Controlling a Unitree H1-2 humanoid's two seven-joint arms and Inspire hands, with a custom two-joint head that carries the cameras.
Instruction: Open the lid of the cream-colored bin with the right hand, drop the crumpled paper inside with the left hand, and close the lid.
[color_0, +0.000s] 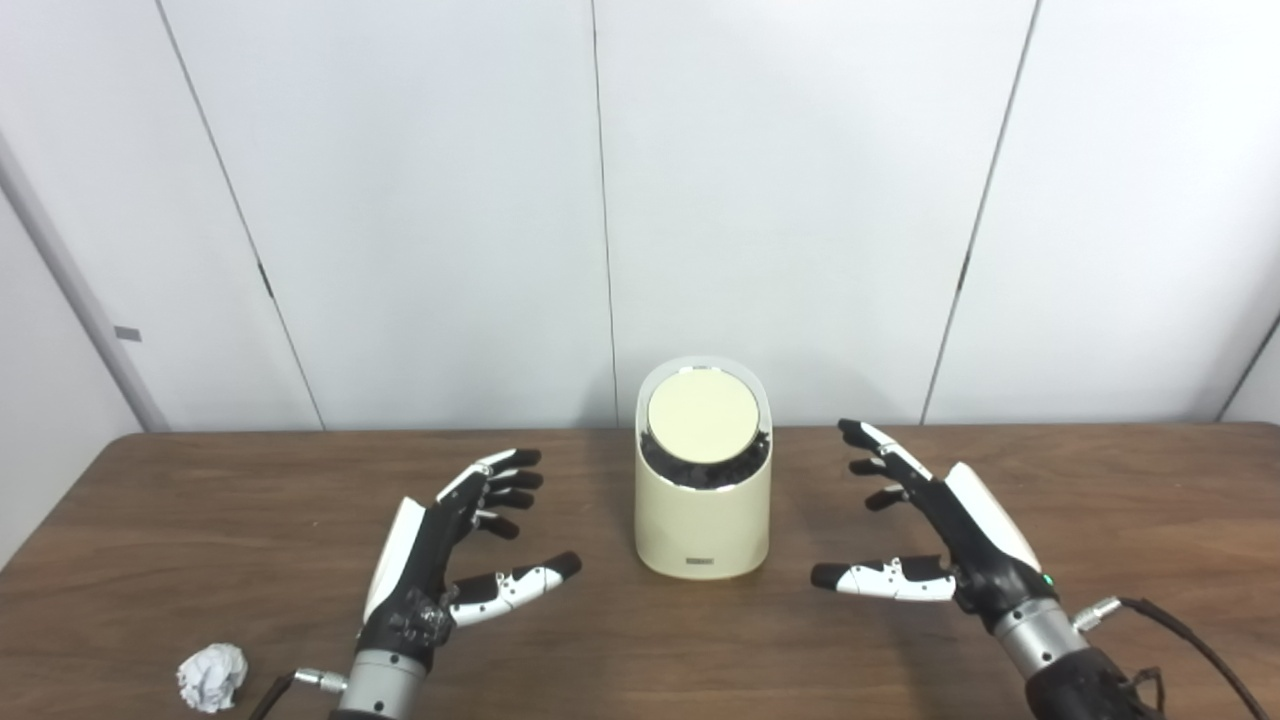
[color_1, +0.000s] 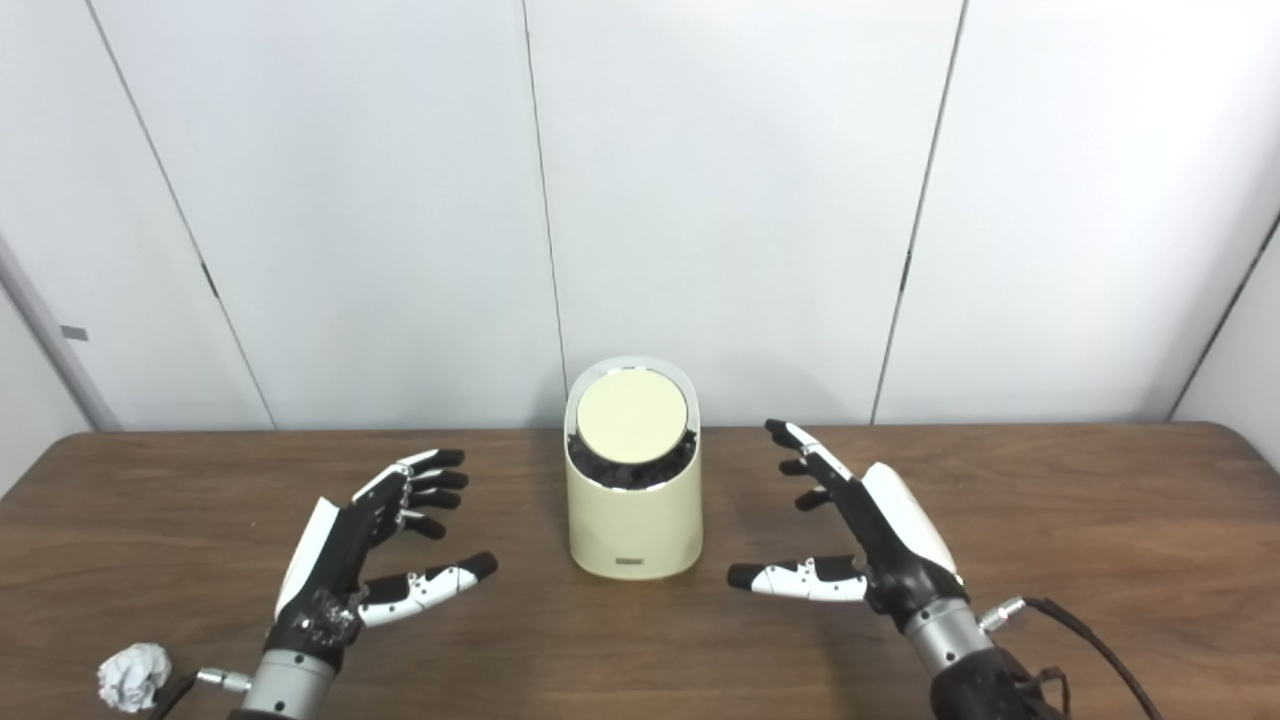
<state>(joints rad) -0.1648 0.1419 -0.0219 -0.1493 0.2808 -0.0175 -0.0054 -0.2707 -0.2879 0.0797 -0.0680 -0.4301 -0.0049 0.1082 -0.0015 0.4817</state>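
Wooden table (color_0: 900, 660); bin (color_0: 702, 520) lidded; paper (color_0: 212, 676) apart.

A brown wooden table (color_0: 1150, 500) stands against a wall of white panels (color_0: 400, 200) split by dark seams.

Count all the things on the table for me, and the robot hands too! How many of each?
Cream-colored bin, lid shut: 1
Crumpled paper: 1
Robot hands, left hand and right hand, both open: 2
Total: 4

A plain lab or test room: bare wooden table (color_0: 150, 520) against white panelled wall (color_0: 400, 200).
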